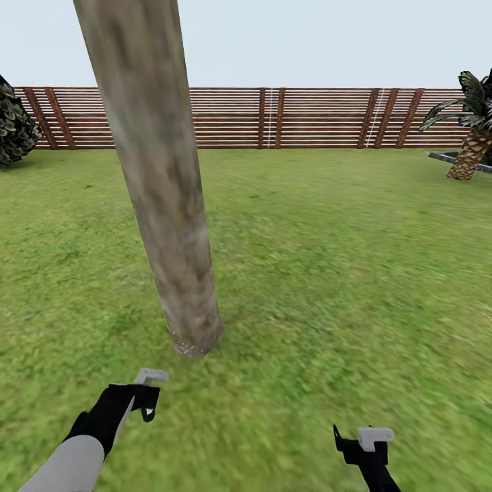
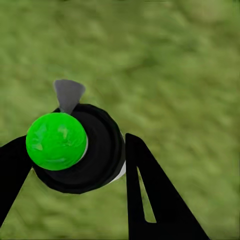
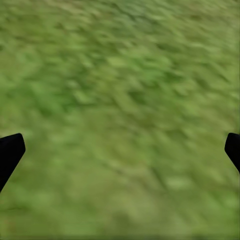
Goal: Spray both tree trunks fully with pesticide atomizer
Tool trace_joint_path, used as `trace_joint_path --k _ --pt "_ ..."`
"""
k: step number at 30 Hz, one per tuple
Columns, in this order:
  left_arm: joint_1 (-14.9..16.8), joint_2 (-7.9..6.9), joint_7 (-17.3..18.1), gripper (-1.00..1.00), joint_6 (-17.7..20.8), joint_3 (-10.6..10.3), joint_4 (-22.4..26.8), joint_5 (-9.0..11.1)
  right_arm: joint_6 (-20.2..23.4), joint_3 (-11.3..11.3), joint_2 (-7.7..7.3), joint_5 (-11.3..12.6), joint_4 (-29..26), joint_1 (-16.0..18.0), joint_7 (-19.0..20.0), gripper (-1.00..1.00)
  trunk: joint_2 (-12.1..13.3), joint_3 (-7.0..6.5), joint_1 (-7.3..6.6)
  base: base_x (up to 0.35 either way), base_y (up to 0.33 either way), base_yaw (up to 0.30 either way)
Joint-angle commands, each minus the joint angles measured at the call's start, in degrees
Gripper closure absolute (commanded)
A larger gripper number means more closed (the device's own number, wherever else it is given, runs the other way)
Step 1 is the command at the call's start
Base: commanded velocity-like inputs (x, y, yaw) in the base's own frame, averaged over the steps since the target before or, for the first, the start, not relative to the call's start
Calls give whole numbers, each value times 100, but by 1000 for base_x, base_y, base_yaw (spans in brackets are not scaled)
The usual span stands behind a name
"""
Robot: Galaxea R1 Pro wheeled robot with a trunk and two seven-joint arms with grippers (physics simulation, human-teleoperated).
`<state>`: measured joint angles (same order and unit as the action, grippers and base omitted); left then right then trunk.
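Slatted brown fence [image 1: 273, 117], pale sky [image 1: 307, 41]

We are seeing a thick mottled beige-grey tree trunk [image 1: 160, 184] leaning slightly, rising from the grass floor [image 1: 328, 260] left of centre. We are gripping the atomizer [image 2: 75, 150], black-bodied and green-capped, at lower left.

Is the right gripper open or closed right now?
Open. In the right wrist view its two black fingertips sit far apart at opposite edges, with nothing but grass between them.
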<state>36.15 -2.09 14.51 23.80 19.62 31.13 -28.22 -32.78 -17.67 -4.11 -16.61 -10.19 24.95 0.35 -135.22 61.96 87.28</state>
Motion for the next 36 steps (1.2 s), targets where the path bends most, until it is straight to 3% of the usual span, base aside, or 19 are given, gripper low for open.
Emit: trace_joint_path --k 1,2,5,8,11,12,13,15,20,23,25,29,33,36 --pt "-2 23 0 100 50 -16 81 3 0 0 -1 0 0 1 0 -100 0 0 0 0 0 0" --pt "-2 66 0 100 74 -26 131 0 0 0 0 0 0 1 0 -100 0 0 0 0 0 0" --pt "-3 420 -7 100 95 -133 212 -32 0 0 -2 0 0 -2 0 -100 0 0 0 0 0 0" --pt "-3 567 3 100 251 -416 512 13 0 0 -2 -1 2 -2 0 -100 0 0 0 0 0 0" --pt "8 466 216 100 597 -434 819 195 0 0 -2 -1 2 1 0 -100 0 0 0 0 0 0" --pt "18 394 338 100 658 -437 888 236 0 0 -2 -2 1 1 0 -100 0 0 0 0 0 0" --pt "31 228 555 100 747 -439 1021 279 0 0 -2 -3 2 -2 0 -100 0 0 0 0 0 0" --pt "31 111 684 100 843 -452 1200 295 0 0 -2 -1 1 0 0 -100 0 0 0 0 0 0" --pt "20 166 743 100 1214 -541 1475 291 0 0 -2 -3 2 -1 0 -100 0 0 0 -138 0 0" --pt "34 297 735 100 1259 -919 1499 291 0 0 -2 -2 2 -2 0 -100 0 0 0 -310 0 0" --pt "39 352 735 100 1285 -1028 1626 293 0 0 -2 -4 0 -4 0 -100 0 0 0 -126 0 0" --pt "48 245 737 100 1404 -1015 1921 292 0 0 -2 -1 2 -2 0 -100 0 0 0 -22 0 0" --pt "46 -73 747 100 1639 -978 2027 335 0 0 -2 -2 0 -2 0 -100 0 0 0 -2 0 0" --pt "35 -26 746 100 1695 -1014 2227 340 0 0 -2 -2 0 1 0 -100 0 0 0 -106 0 0"
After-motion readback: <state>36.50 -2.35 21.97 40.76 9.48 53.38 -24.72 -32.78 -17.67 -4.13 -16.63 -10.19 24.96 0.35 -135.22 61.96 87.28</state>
